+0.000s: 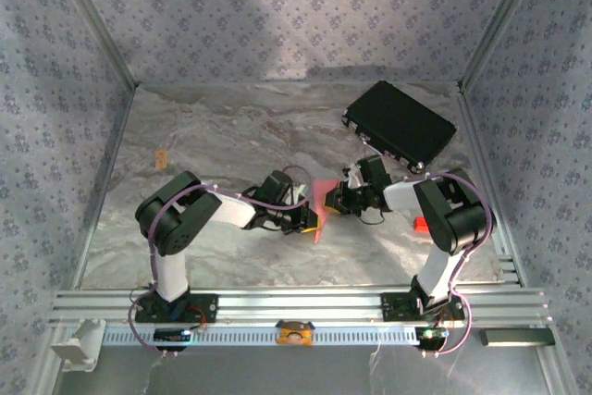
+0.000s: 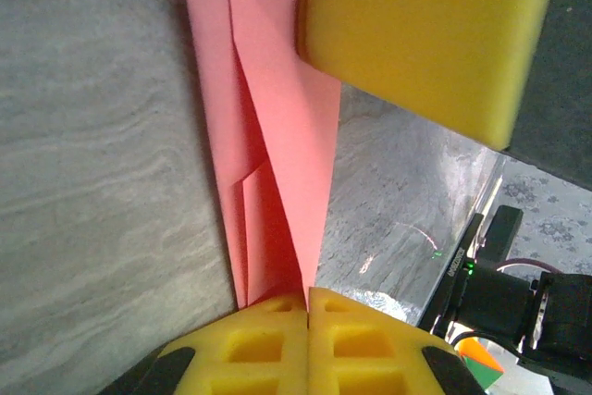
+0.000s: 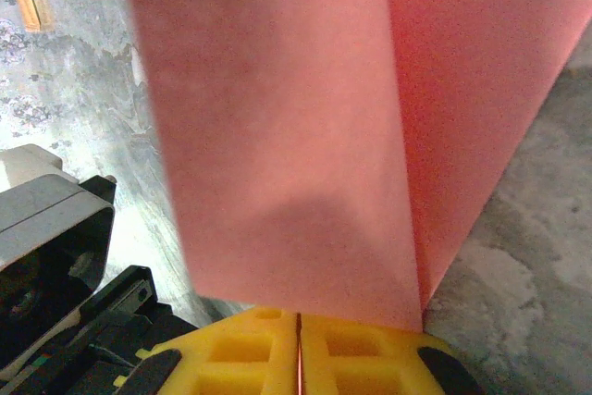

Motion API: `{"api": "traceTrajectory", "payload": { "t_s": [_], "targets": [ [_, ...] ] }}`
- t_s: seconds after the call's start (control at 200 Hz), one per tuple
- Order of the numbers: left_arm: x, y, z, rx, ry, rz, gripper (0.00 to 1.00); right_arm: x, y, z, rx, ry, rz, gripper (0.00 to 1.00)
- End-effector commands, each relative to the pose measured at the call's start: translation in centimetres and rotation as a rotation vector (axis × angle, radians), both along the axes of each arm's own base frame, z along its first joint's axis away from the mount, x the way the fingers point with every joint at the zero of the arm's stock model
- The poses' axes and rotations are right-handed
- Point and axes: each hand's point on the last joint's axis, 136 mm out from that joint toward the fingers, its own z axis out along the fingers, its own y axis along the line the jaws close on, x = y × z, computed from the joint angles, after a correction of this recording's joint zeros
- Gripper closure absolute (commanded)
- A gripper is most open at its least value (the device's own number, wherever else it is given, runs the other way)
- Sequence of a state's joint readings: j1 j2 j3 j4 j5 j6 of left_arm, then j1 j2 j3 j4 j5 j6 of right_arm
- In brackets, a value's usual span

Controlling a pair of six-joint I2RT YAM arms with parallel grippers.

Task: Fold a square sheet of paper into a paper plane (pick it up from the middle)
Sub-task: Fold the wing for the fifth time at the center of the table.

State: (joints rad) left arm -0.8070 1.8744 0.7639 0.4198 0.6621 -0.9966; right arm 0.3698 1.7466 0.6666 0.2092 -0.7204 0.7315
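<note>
**A:** Where's the paper?

**B:** The paper is at the middle of the desk, between the two arms. From above it looks like a narrow pink strip standing on edge. I can't tell whether its lower edge touches the desk.

**A:** Who has it?

**B:** Both. The left fingers reach in from the left, the right fingers from the right, and they almost meet at the strip.

**A:** Gripping, or only near?

**B:** Gripping. In the left wrist view the left fingers are pressed together, with the paper coming out of the seam. One of the right fingers sits against its far part. In the right wrist view the right fingers are closed on the sheet's edge too.

**A:** Flat sheet?

**B:** No. Slanted folds and overlapping layers show up close.

**A:** Anything else?

**B:** A black case lies far right, well apart. A small orange tag lies far left.
</note>
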Motion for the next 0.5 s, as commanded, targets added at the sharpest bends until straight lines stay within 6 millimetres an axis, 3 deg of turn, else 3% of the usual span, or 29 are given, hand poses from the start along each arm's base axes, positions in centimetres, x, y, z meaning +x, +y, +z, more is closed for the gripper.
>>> {"api": "traceTrajectory", "payload": {
  "t_s": [0.0,0.145,0.27,0.4,0.495],
  "targets": [
    [-2.2,0.5,-1.4,0.024,0.067,-0.058,1.00,-1.1,-1.7,-3.5,-0.135,0.069,-0.028,0.90],
    [-3.0,0.9,-2.1,0.058,0.087,-0.068,0.91,-1.1,-1.7,-3.5,-0.138,0.073,-0.028,0.90],
    [-3.6,1.2,-2.6,0.090,0.088,-0.078,0.91,-1.2,-1.8,-3.5,-0.142,0.073,-0.028,0.89],
    [-4.2,1.3,-2.8,0.099,0.092,-0.090,1.00,-1.2,-1.8,-3.5,-0.143,0.074,-0.029,0.90],
    [-4.4,1.8,-3.3,0.130,0.097,-0.083,0.95,-1.2,-1.8,-3.5,-0.145,0.073,-0.029,0.90]
  ]
}}
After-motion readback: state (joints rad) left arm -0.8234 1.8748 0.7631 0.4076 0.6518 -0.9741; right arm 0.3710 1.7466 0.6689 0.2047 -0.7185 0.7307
